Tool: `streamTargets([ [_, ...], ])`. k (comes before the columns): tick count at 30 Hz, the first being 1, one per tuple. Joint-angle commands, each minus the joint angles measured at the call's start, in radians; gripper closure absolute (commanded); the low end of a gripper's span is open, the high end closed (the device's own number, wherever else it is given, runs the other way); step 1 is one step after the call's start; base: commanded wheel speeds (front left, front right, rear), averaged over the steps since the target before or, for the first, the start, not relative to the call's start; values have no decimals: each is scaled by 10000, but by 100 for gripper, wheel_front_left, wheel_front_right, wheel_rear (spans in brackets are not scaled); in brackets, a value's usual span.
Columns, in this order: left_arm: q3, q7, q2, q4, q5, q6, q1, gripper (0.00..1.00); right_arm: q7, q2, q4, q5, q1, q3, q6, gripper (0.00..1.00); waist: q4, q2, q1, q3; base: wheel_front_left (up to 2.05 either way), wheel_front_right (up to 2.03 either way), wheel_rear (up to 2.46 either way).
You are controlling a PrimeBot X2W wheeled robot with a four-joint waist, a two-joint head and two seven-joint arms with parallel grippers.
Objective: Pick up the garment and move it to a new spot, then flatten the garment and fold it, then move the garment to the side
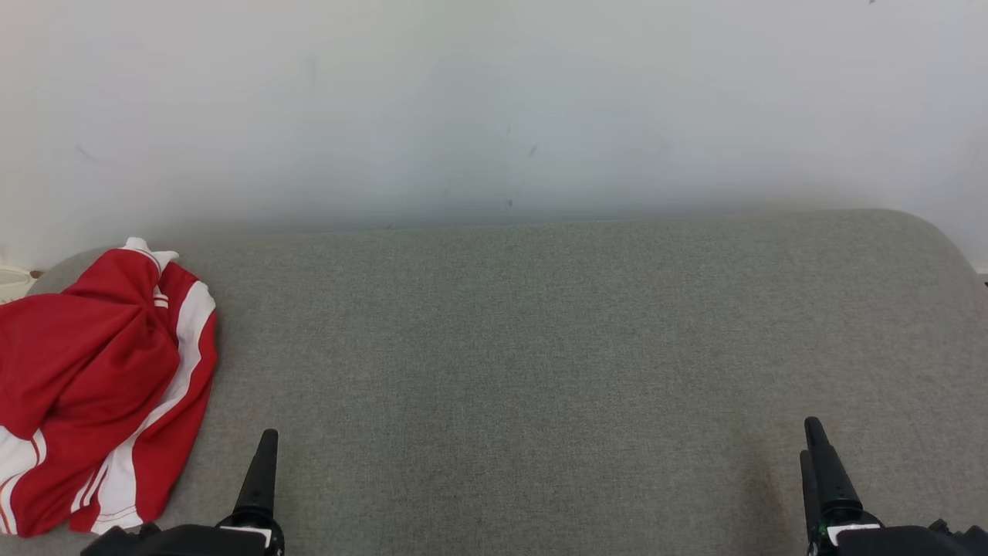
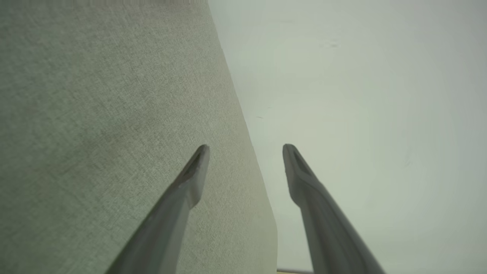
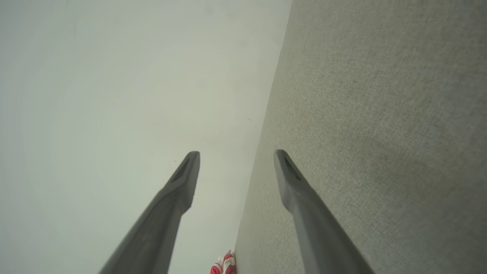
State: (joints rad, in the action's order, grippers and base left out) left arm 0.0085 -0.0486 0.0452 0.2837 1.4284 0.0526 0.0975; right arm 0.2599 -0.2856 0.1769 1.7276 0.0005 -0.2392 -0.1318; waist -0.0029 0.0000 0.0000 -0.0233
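Note:
The garment (image 1: 96, 386) is red with white stripes and lies crumpled at the far left of the grey fabric surface (image 1: 540, 371); a small part of the garment (image 3: 223, 265) shows at the bottom of the right wrist view. My left gripper (image 1: 266, 444) rises at the lower left, just right of the garment and apart from it. In the left wrist view the left gripper (image 2: 245, 150) is open with nothing between its fingers. My right gripper (image 1: 814, 436) stands at the lower right, far from the garment. The right wrist view shows the right gripper (image 3: 236, 156) open and empty.
A pale wall (image 1: 494, 108) runs behind the grey surface, whose far edge is rounded at the right corner (image 1: 934, 232). A pale object (image 1: 11, 282) sits past the surface's left end.

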Motion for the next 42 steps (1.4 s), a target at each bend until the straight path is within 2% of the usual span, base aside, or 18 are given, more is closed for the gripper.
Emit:
streamTargets([
  [1, -42, 156, 29, -251, -570, -27, 38, 0, 6, 25, 8, -639, -263, 35, 3, 0, -5, 0, 0, -22, 0, 0, 0],
  [8, -182, 461, 34, -317, -2034, -97, -129, 0, -109, 262, 341, -2454, -384, 178, 4, 0, -18, 0, 0, -94, 0, 0, 0],
  [10, -287, 631, 60, -282, -2897, -162, -199, 0, -287, 405, 383, -3518, -389, 325, 5, 0, -25, 0, 0, -135, 0, 0, 0],
  [13, -371, 749, 106, -283, -3544, -219, -231, 0, -441, 507, 344, -4296, -354, 470, 6, 0, -27, 0, 0, -167, 0, 0, 0],
  [17, -425, 868, 144, -332, -4151, -280, -272, 0, -574, 601, 252, -4818, -282, 525, 6, 0, -28, 0, 0, -199, 0, 0, 0],
  [31, -558, 1363, 267, -474, -6483, -554, -549, 0, -1138, 987, -9, -7951, 65, 948, 8, 0, 7, 0, 0, -363, 0, 0, 0],
  [42, -686, 1710, 518, -394, -8194, -933, -711, 0, -1734, 1253, -92, -10335, 220, 1365, 10, 0, -33, 0, 0, -483, 0, 0, 0],
])
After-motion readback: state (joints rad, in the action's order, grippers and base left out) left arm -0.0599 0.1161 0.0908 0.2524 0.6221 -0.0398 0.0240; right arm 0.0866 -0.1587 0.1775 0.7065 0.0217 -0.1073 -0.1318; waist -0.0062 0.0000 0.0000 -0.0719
